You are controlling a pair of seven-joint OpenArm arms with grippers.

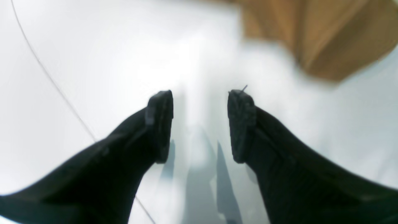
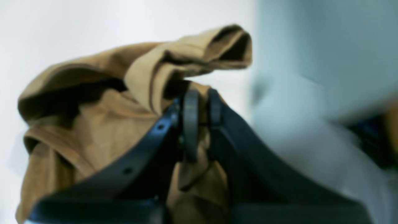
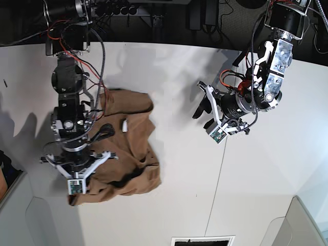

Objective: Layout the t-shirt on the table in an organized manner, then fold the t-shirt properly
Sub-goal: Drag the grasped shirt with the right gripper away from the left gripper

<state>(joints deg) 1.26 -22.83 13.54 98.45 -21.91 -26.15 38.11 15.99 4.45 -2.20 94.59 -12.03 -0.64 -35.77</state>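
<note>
T-shirt crumpled on table, near left edge in base view. Right gripper fingers clamped on shirt fold. Left gripper fingers spread, empty, over bare table.

You have two arms built from black housings and bare silver metal brackets. On the right arm, red and black cables loop loosely along the joints, and a thicker black cable curls beside the wrist. The left arm shows white-and-silver plates with round holes, red wiring near the wrist, and a dark cylindrical upper segment. Each wrist carries a small green circuit board on a white mount. Your left gripper has matte black tapered fingers with ribbed pads. Your right gripper looks the same black, with what seem to be small screw holes, though blur hides detail.
</note>
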